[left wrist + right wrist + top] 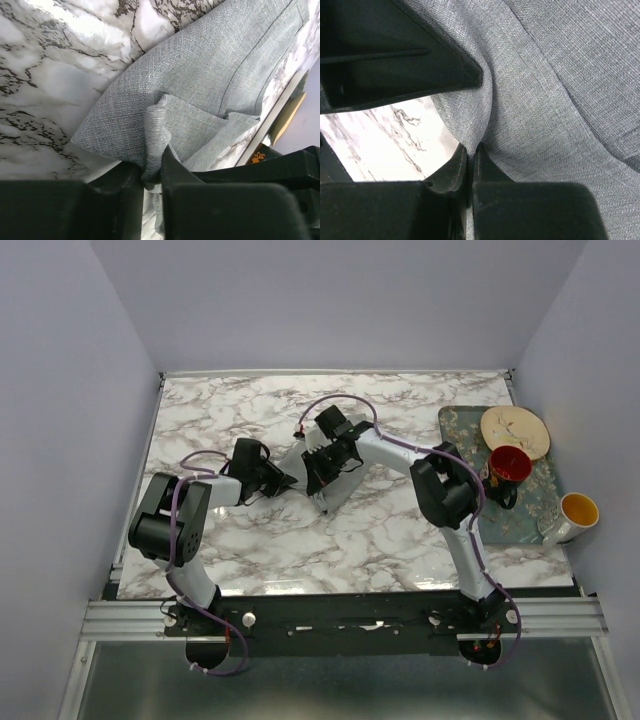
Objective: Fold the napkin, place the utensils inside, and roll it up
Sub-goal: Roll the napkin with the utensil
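Observation:
The grey-green napkin (337,493) lies in the middle of the marble table, mostly hidden under both grippers in the top view. My left gripper (285,480) is shut on a bunched fold of the napkin (210,65); the left wrist view shows the cloth pinched between the fingers of that gripper (152,180). My right gripper (322,475) is right beside it, shut on another fold of the napkin (560,100), with the cloth squeezed between its jaws (470,155). The cloth rises to each pinch. No utensils show in any view.
A floral grey tray (455,425) stands at the right edge with a cream plate (514,430) and a red cup (509,465) on it. A yellow-lined white cup (575,513) sits at its near right corner. Marble table (220,420) shows to the left and back.

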`<control>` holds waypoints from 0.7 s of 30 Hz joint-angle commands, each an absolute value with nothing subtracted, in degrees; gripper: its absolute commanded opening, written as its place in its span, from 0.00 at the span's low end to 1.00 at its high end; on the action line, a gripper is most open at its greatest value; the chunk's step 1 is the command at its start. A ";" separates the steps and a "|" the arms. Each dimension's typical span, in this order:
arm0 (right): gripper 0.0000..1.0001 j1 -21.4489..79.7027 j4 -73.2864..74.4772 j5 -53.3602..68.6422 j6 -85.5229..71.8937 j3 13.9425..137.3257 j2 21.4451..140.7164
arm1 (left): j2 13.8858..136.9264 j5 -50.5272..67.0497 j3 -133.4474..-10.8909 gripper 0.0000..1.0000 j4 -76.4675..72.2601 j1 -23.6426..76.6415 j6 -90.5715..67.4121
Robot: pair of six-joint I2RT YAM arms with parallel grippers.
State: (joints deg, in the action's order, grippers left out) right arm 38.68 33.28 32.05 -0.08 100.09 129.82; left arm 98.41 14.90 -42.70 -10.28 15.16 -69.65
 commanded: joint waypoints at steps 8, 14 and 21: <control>0.20 43.94 36.30 15.75 4.22 98.53 124.11 | 100.19 7.39 -46.14 0.00 -0.09 16.43 -64.69; 0.51 45.87 33.76 5.02 1.50 94.23 118.93 | 98.62 7.65 -47.81 0.00 5.62 16.96 -66.97; 0.69 50.88 28.66 -1.30 -4.65 87.02 113.03 | 96.42 7.47 -48.87 0.00 8.79 18.45 -70.57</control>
State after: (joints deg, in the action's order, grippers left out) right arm 47.42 32.40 6.44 -0.58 91.37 116.18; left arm 98.19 11.09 -48.45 1.69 17.37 -69.91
